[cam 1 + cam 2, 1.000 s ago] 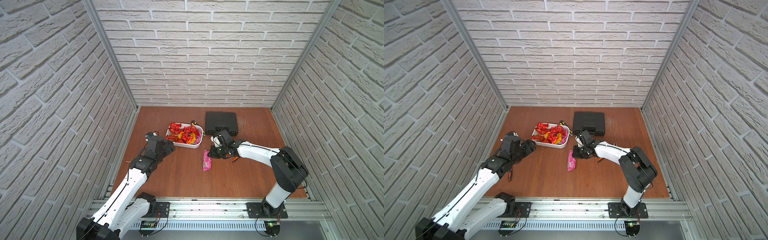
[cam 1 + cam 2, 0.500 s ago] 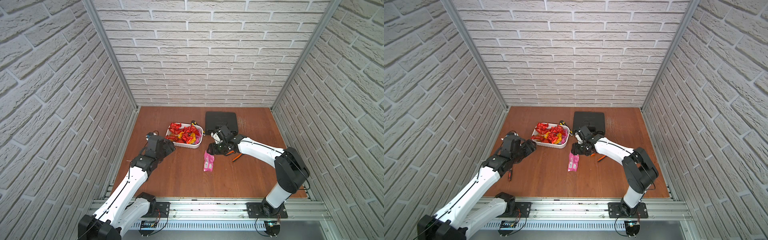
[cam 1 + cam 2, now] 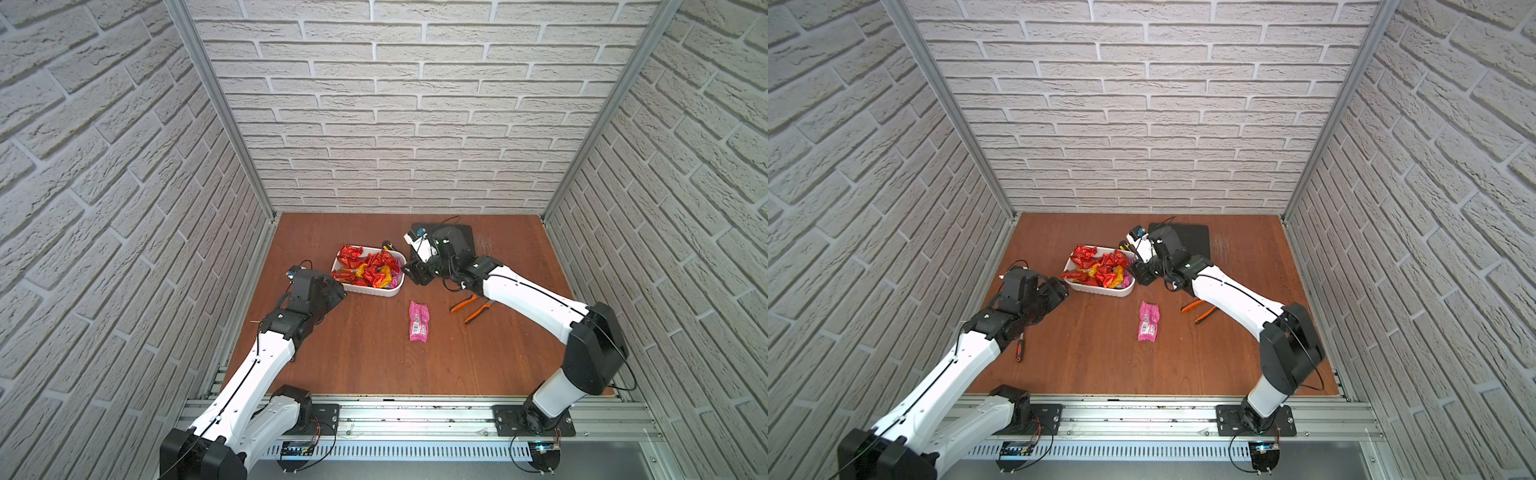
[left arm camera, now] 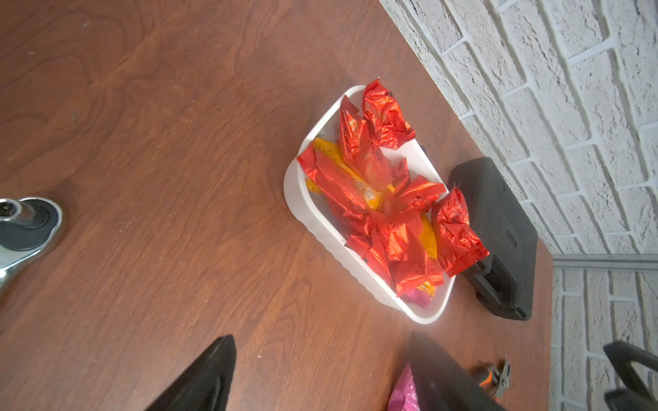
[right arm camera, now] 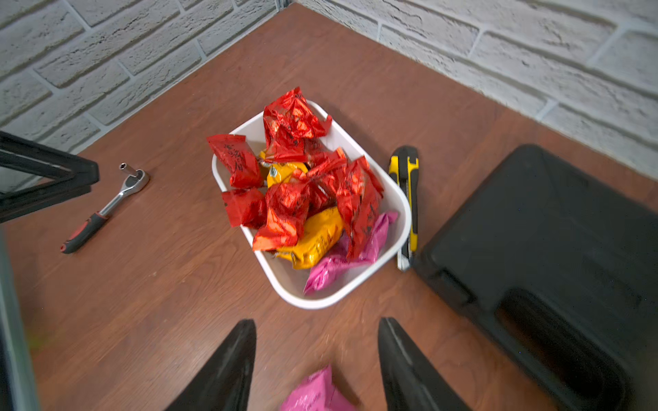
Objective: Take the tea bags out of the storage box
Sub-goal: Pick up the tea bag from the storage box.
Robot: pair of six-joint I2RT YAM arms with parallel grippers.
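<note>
The tea bags (image 3: 368, 268) are heaped in the box (image 3: 376, 291), which is set on the table (image 3: 365, 357) just beside the case (image 3: 461, 243). One pink bag (image 3: 418, 322) is laid flat on the table, apart from the box and near the pliers (image 3: 471, 307). The right gripper (image 5: 317, 321) is held spread and empty just beside one end of the box. The left gripper (image 4: 322, 338) is likewise released, with nothing grasped, near the other end.

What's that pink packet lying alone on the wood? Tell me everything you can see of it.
The pink tea bag is a long, crinkly, shiny foil sachet with a white printed label. It lies flat on the wooden table, outside the white storage box, between it and the orange-handled pliers, touching neither.
</note>
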